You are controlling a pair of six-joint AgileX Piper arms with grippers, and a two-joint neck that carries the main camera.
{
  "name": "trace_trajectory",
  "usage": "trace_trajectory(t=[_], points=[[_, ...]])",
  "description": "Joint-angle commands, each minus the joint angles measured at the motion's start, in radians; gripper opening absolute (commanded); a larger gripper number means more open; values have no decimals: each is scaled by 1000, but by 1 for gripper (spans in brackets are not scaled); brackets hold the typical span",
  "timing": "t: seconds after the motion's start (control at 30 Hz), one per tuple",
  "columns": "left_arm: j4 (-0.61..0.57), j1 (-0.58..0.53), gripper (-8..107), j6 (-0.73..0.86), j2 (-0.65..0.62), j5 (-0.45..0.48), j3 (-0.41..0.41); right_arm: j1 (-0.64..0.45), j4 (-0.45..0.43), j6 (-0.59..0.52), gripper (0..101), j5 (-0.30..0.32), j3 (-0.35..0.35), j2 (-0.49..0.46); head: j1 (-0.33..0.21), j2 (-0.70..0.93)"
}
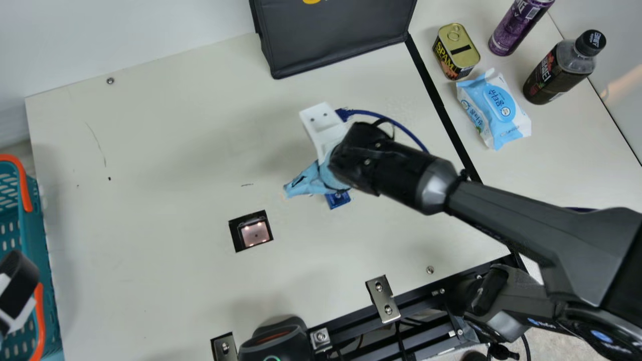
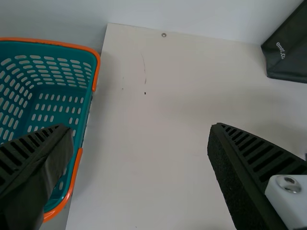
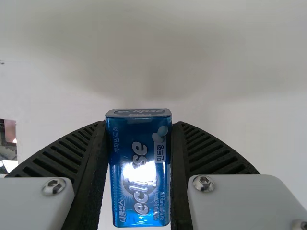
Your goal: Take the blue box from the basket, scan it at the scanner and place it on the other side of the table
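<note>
In the main view my right gripper (image 1: 332, 176) is over the table's middle, right of the scanner (image 1: 255, 233) set into the tabletop; the blue box (image 1: 337, 200) shows beneath it. The right wrist view has my right gripper (image 3: 140, 125) shut on the blue box (image 3: 139, 172), a finger against each side, and part of the scanner (image 3: 8, 143) at the edge. My left gripper (image 1: 15, 291) is partly visible over the basket (image 1: 42, 250) at the main view's left edge. Seen from its wrist, my left gripper (image 2: 139, 127) stands open beside the basket (image 2: 88, 103), holding nothing.
A black bag (image 1: 336, 35) stands at the back. Beyond the black line at the right are a meat can (image 1: 456, 51), a wipes pack (image 1: 494, 109), a purple can (image 1: 519, 25) and a dark bottle (image 1: 562, 70). A black device (image 1: 276, 343) is at the front edge.
</note>
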Motion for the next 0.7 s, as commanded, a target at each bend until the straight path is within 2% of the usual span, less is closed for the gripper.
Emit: trace_trajectory(t=[0.0,0.37,0.53,0.67], points=[[0,0,90,0,0,0,0,-76,37,-60,0,-3,10,-27,-29,-2],[0,0,90,0,0,0,0,-388,225,-319,0,23,44,-152,-29,-2],[0,0,90,0,0,0,0,-537,303,-432,0,59,28,-180,-29,-2],[0,0,90,0,0,0,0,-645,327,-496,0,89,9,-184,-29,-2]])
